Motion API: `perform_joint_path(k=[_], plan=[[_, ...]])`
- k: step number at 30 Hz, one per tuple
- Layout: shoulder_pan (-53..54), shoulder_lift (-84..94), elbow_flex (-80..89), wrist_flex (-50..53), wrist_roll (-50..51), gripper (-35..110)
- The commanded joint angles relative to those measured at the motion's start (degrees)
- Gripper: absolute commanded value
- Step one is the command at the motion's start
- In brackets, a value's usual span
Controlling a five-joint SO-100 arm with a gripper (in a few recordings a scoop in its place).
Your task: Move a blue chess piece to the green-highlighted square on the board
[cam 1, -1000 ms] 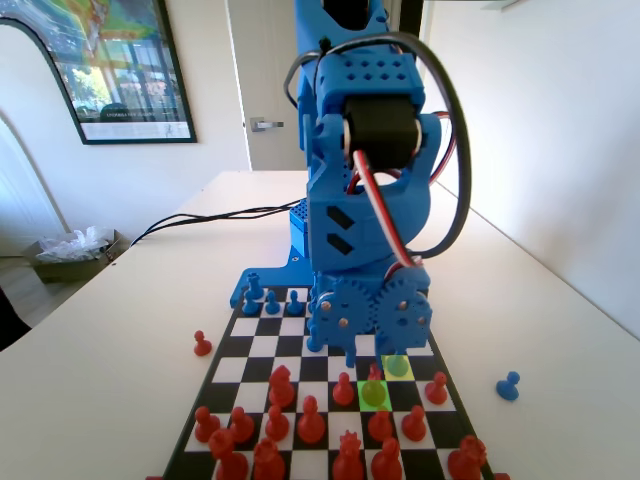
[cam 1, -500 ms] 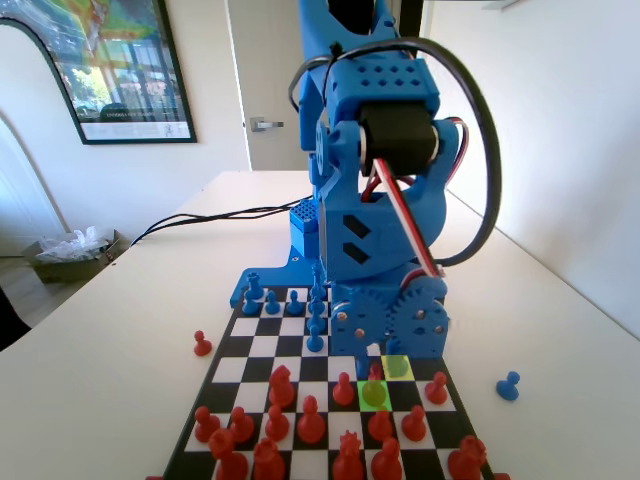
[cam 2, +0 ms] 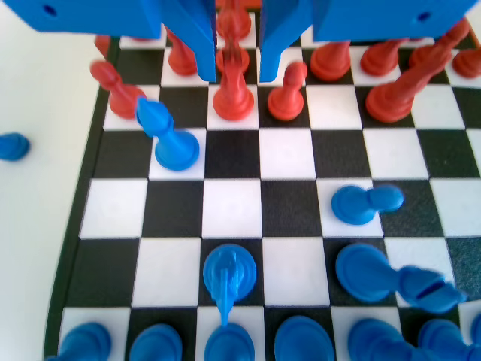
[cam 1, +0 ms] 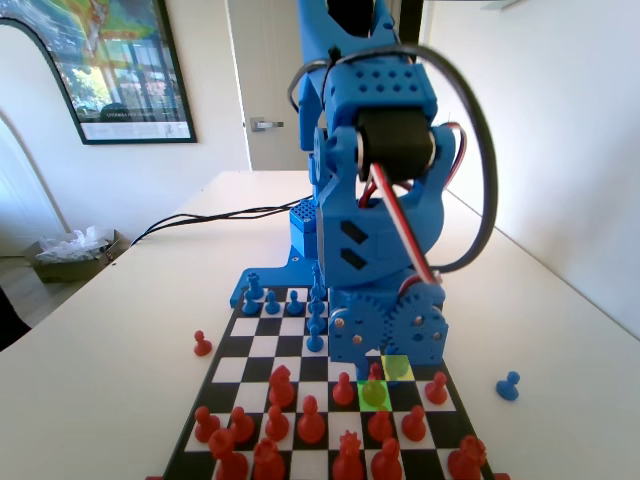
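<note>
Pawn point(cam 2: 168, 135) sits on a white square, down-left of my gripper point(cam 2: 237, 64). My jaws are nearly closed and hold nothing, above a red pawn point(cam 2: 233, 79). Green square point(cam 1: 374, 394) still has a red piece, so nothing is done yet, I think.

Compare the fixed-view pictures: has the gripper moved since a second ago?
Yes. Against the green-highlighted square, the gripper has shifted toward the picture's right, nearer that square, with the arm's gears now above it.

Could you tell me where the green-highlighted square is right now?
In the fixed view, the green-highlighted square lies right of centre, under a red pawn.
</note>
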Motion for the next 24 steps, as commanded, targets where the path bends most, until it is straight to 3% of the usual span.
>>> perform_joint_path(k=[1, 24], plan=[[-1.23, 2.02, -1.76, -0.53, -0.53, 9], [-0.79, 1.93, 1.41, -3.25, -2.29, 5]])
